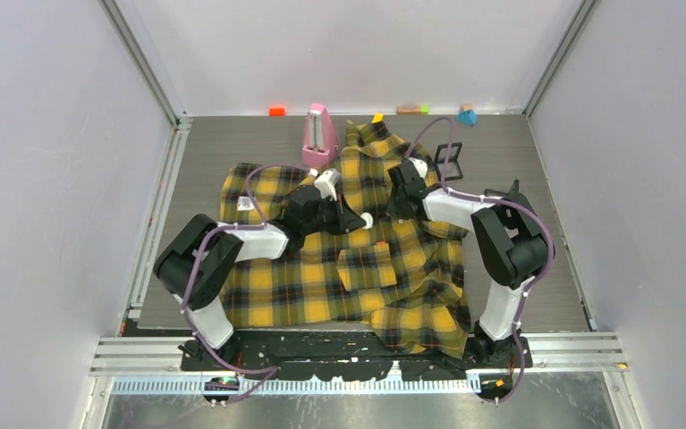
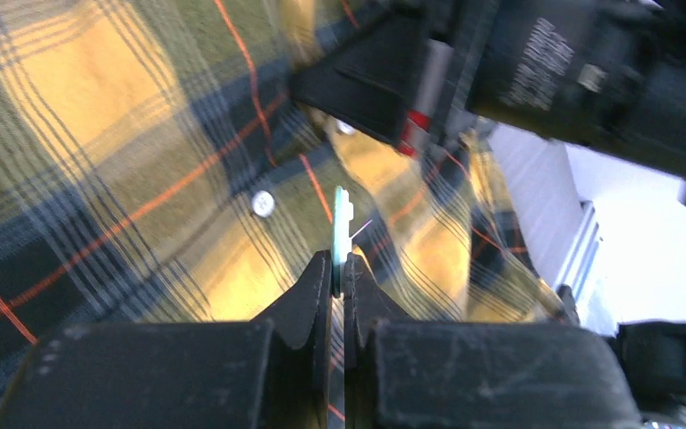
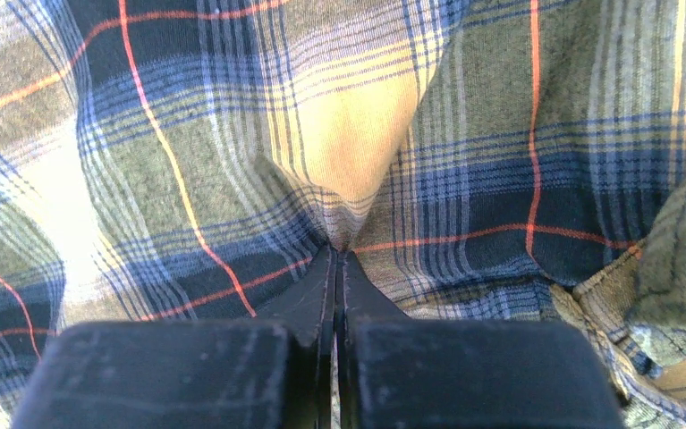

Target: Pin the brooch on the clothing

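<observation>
The yellow-and-black plaid shirt (image 1: 357, 268) lies spread over the table. My left gripper (image 2: 341, 259) is shut on the brooch (image 2: 343, 223), which stands edge-on between the fingertips, thin, greenish and shiny, just above the shirt (image 2: 142, 179) near a white button (image 2: 263, 204). In the top view the left gripper (image 1: 357, 221) sits at the shirt's middle. My right gripper (image 3: 336, 255) is shut on a pinched fold of the shirt cloth (image 3: 357, 170). In the top view the right gripper (image 1: 402, 207) is close to the right of the left one, and its black body shows in the left wrist view (image 2: 536, 63).
A pink wedge-shaped object (image 1: 318, 134) stands behind the shirt. A small black square frame (image 1: 448, 161) stands at the back right by the collar. Small coloured blocks (image 1: 467, 114) lie along the back wall. A sleeve of the shirt hangs over the table's near edge (image 1: 419, 326).
</observation>
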Robot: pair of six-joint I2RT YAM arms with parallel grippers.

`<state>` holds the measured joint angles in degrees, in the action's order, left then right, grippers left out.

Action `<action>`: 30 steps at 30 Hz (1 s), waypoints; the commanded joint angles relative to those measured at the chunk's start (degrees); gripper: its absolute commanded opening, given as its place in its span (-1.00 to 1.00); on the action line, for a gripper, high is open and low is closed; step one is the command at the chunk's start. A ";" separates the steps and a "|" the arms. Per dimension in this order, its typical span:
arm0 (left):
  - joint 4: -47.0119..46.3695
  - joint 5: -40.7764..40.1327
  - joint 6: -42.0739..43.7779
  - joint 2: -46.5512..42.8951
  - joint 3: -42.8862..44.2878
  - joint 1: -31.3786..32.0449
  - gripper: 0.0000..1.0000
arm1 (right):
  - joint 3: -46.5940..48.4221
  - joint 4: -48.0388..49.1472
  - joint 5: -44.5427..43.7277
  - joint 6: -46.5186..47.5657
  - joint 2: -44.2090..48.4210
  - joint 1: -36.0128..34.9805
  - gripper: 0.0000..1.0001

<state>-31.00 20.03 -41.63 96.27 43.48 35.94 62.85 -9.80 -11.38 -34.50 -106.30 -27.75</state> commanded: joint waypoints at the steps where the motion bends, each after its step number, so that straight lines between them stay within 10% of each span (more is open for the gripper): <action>1: -7.13 -4.62 -0.10 5.51 4.25 -0.31 -1.00 | -5.13 -0.28 2.56 -1.53 4.55 -0.20 -0.99; 30: 9.11 -9.57 8.98 16.90 19.87 5.02 -1.00 | -16.67 13.84 7.98 0.58 20.47 -0.37 -0.99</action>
<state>-23.83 11.51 -34.41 112.29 60.95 40.77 46.59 -0.23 -4.27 -34.59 -88.86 -27.75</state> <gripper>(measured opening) 0.036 0.025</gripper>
